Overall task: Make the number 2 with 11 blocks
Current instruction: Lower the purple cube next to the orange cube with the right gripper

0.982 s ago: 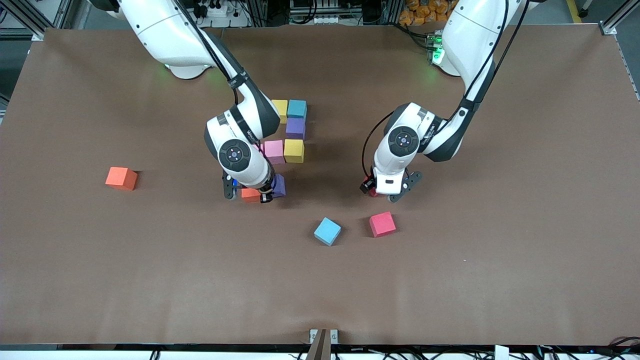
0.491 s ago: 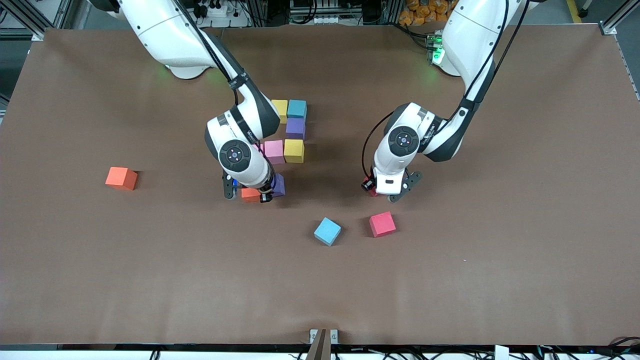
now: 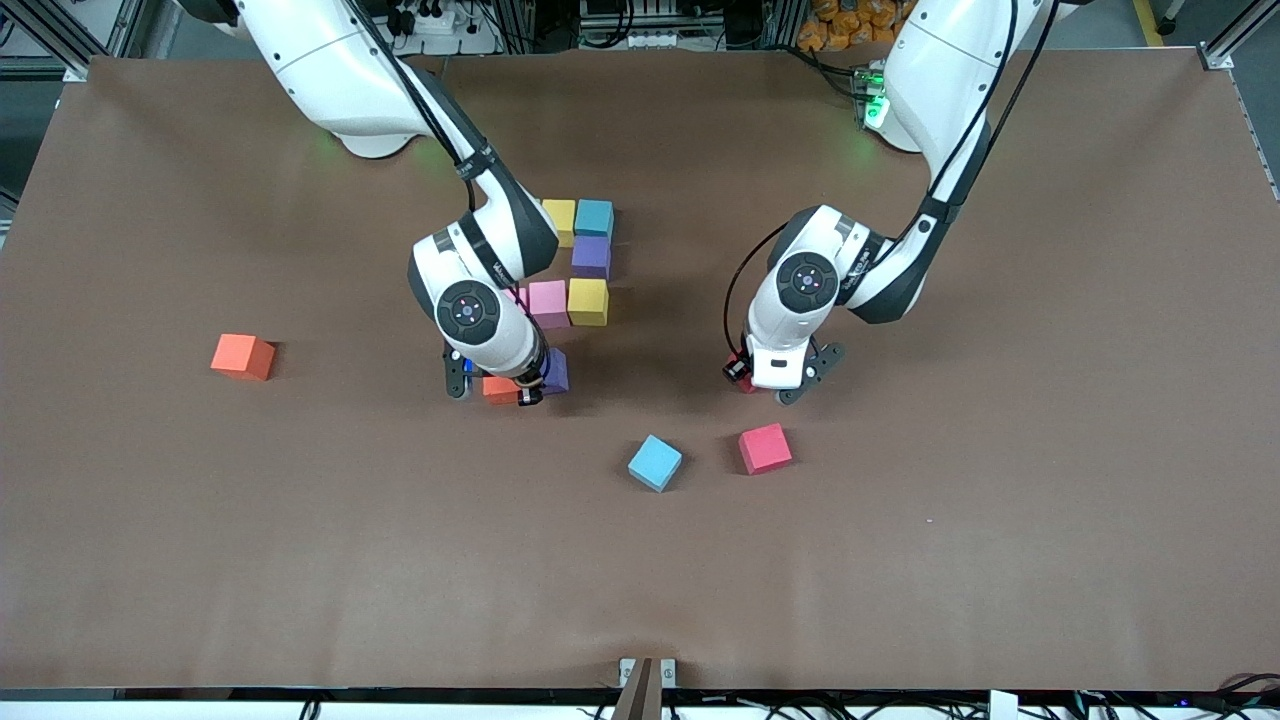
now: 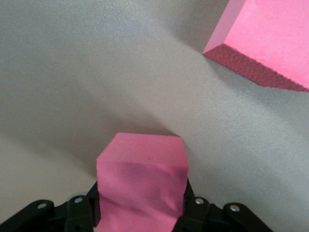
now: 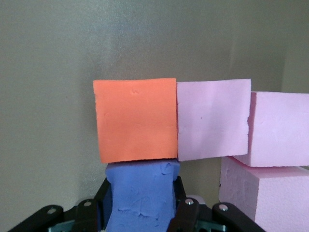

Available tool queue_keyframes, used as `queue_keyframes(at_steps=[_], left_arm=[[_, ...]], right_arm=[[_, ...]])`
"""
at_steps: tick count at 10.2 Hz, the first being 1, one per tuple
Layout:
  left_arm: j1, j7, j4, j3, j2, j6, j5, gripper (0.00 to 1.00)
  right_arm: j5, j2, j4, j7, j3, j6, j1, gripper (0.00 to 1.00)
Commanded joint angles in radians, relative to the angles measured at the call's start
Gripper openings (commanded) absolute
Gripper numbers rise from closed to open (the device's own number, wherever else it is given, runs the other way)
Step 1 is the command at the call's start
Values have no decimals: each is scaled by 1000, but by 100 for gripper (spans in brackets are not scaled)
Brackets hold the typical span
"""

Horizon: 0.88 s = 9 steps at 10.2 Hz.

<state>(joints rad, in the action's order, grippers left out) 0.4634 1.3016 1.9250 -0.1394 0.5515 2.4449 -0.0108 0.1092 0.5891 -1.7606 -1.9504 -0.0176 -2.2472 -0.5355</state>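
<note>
A partial number 2 of blocks lies mid-table: yellow (image 3: pixel 560 220), teal (image 3: pixel 594 217), purple (image 3: pixel 591 256), yellow (image 3: pixel 588 301), pink (image 3: pixel 548 303), then an orange block (image 3: pixel 500 388) and a purple block (image 3: pixel 557 372) nearest the front camera. My right gripper (image 3: pixel 492 385) (image 5: pixel 142 212) is shut on a blue block (image 5: pixel 142 193), which touches the orange block (image 5: pixel 135 118). My left gripper (image 3: pixel 765 385) (image 4: pixel 141 215) is shut on a red block (image 4: pixel 142 179), low over the table toward the left arm's end. The right arm hides part of the figure.
Loose blocks lie on the brown table: another red one (image 3: pixel 765 447) (image 4: pixel 270 43) and a light blue one (image 3: pixel 655 462), both nearer the front camera than the left gripper, and an orange one (image 3: pixel 242 356) toward the right arm's end.
The left gripper's fingers have drawn in on the red block. The right arm has barely shifted, with the blue block still in its grip.
</note>
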Motion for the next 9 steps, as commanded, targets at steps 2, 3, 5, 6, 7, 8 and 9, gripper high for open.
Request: queue_keyframes(at_steps=[2,3,5,6,7,8,9], left_arm=[[-5,1,3,-3,11,16,25,51],[-5,1,3,-3,11,16,25,51],[-5,1,3,-3,11,16,25,51],[-5,1,3,-3,13,16,25,51],[-5,-1,2,-3,14,16,26,51],[-3,-1,2,-3,16,16,26,51],[-3,-1,2,-3,16,16,26,51]], right_arm=[[-14,-3,-17,-15,-10,-23,12,0],[-16,-3,-17,-15,-8,-23,14,0],[-23,3,-16,-15,-8,-31,14,0],[-35,6,-17,-16,-8,-40,14,0],[-40,6,-17,-15,-8,-41,14,0],[-40,6,-17,-15,-8,-42,15,0],[-40,6,-16,-16,-8,-42,15,0]])
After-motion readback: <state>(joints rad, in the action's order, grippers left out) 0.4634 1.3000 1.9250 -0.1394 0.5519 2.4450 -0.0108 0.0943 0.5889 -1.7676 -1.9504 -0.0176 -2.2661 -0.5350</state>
